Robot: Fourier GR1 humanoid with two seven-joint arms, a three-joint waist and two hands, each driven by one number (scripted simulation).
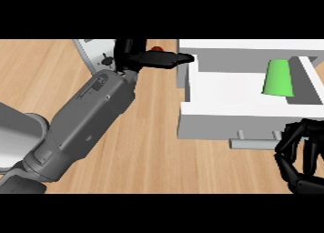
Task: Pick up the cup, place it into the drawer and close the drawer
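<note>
A: Head view first: where does the cup (pixel 280 78) sit?

B: At the right of the frame, upper half. The green cup lies inside the open white drawer (pixel 222 98), leaning against its right wall with the narrower end up. No hand touches it.

A: And the hands?

B: The left hand (pixel 151 58) shows at the upper middle, at the end of the grey forearm that crosses from the lower left. Its fingers reach out straight toward the drawer's left rear corner; they hold nothing. The right hand (pixel 304 157) is at the lower right, fingers curled in a loose cage just beside the drawer handle (pixel 255 143). I cannot see that they enclose the handle; they look curled round nothing.

A: So what remains?

B: As I judge it, the placing is done and the closing is left. The drawer front faces the frame's lower edge, so a push away from there should do it.

A: How would the cup handle, if it had to be moved again?

B: It looks like a light, stiff, smooth tapered cup, likely slippery. I would take it round the middle of its wall, fingers against thumb. Being light and leaning, it may slide or tip when the drawer shuts.

A: Anything else about?

B: A pale grey box (pixel 91 52) stands on the wooden counter (pixel 158 154) at the upper left, partly behind the left hand, with something small and red (pixel 155 48) near it that I cannot identify.
</note>
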